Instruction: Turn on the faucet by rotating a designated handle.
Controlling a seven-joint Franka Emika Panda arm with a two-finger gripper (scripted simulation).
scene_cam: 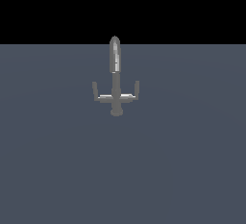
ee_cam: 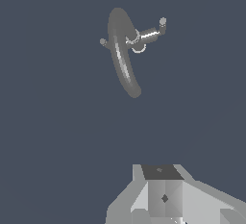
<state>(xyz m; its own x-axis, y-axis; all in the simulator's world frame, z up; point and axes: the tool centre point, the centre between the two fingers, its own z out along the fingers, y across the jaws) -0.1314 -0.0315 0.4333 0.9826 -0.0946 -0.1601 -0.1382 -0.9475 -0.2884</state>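
Note:
The faucet (scene_cam: 115, 74) is a small grey metal tap standing on the grey floor in the middle of the exterior view, with a tall rounded spout over a round base (scene_cam: 116, 112). Its crossbar carries two short upright levers, one on the exterior view's left (scene_cam: 95, 90) and one on the right (scene_cam: 137, 88). I cannot tell which of them is the designated handle. The wrist view looks down on the faucet (ee_cam: 122, 57), with one lever (ee_cam: 162, 24) plain and the other (ee_cam: 103, 42) mostly hidden behind the spout. My gripper (ee_cam: 163, 182) shows only as grey blocks at the picture's edge, well apart from the faucet.
A flat grey floor (scene_cam: 57, 170) spreads around the faucet, with a black background behind it. The arm does not appear in the exterior view.

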